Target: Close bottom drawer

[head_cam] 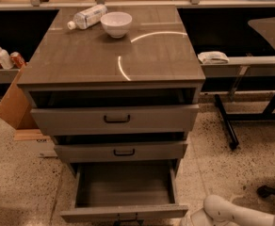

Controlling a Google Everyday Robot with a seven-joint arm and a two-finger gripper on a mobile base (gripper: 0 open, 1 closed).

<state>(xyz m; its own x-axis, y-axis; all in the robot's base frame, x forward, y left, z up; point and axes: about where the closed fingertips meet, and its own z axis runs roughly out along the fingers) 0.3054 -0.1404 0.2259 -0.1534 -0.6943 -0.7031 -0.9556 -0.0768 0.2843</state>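
Where the view ends at the lower right, the white arm [231, 213] lies low over the speckled floor [24, 182], reaching left toward the gripper [190, 220]. The gripper sits just beside the right corner of the bottom drawer [123, 187]. The lower edge cuts off most of it; it is closed, but I cannot tell if it touches the front panel. The bottom drawer stands pulled far out, its grey box in plain view and its handle half hidden at the edge. Above it, the middle drawer [121, 151] and the top drawer [114, 119] are each slightly open. On the cabinet top [151, 60], a white bowl [116, 23] stands beside a lying plastic bottle [86, 17].
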